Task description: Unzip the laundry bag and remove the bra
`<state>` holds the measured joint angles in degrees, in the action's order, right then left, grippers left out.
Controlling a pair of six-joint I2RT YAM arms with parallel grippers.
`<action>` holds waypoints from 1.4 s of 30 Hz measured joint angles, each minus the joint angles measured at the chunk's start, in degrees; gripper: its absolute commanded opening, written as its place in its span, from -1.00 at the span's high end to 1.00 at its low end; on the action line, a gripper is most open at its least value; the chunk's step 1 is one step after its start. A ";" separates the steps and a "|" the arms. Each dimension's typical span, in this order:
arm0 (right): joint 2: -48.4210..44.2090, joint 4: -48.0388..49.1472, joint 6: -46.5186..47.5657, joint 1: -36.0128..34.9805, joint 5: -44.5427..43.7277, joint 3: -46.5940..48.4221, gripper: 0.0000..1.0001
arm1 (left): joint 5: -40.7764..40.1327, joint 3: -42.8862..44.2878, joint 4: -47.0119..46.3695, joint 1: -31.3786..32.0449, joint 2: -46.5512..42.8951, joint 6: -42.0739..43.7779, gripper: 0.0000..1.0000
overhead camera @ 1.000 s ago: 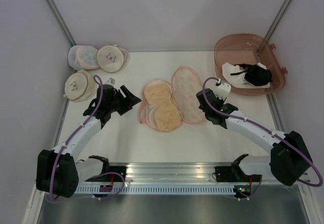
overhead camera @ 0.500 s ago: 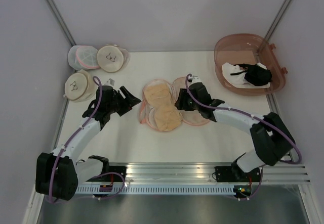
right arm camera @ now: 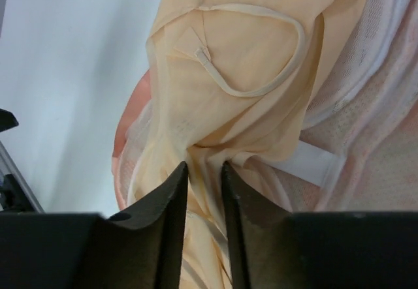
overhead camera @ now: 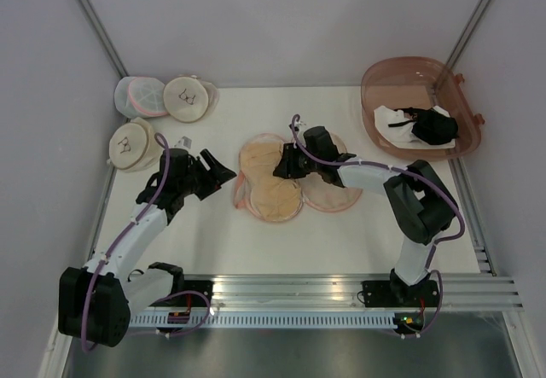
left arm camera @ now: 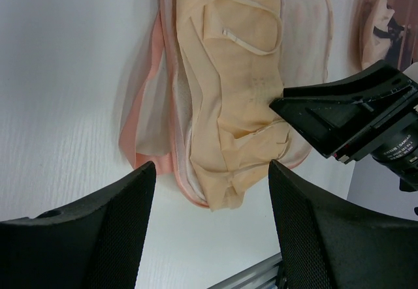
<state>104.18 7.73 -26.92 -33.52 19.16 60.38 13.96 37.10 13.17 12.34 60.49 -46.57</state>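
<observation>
The peach laundry bag (overhead camera: pixel 334 192) lies unzipped and spread flat at the table's centre. The beige bra (overhead camera: pixel 266 189) lies in its left half. My right gripper (overhead camera: pixel 281 171) reaches over the bag from the right and its jaws pinch a fold of the bra near its middle. In the right wrist view the narrow gripper (right arm camera: pixel 204 168) grips bunched bra fabric (right arm camera: pixel 248 47), with the bag's mesh lining (right arm camera: pixel 372 106) to the right. My left gripper (overhead camera: pixel 223 171) is open and empty just left of the bag. Its view shows the bra (left arm camera: pixel 228 87) and bag rim (left arm camera: pixel 145 129).
Three round pouches (overhead camera: pixel 186 98) (overhead camera: pixel 139 96) (overhead camera: pixel 132 143) sit at the back left. A brown tub (overhead camera: pixel 373 84) at the back right holds a black garment (overhead camera: pixel 433 126) and a white cloth (overhead camera: pixel 392 120). A metal rail (overhead camera: pixel 281 288) runs along the front edge.
My right gripper has moved left from beside the bag, across its open flap, onto the bra and narrowed on the fabric. The left arm has barely moved.
</observation>
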 measured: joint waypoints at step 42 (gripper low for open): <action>-7.72 11.04 -18.08 47.89 4.70 12.61 0.99 | 0.31 -0.96 0.50 -0.63 -0.76 0.17 -0.48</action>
<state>96.47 18.76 -44.99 14.37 23.86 72.99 14.26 36.14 13.67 11.70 59.72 -46.39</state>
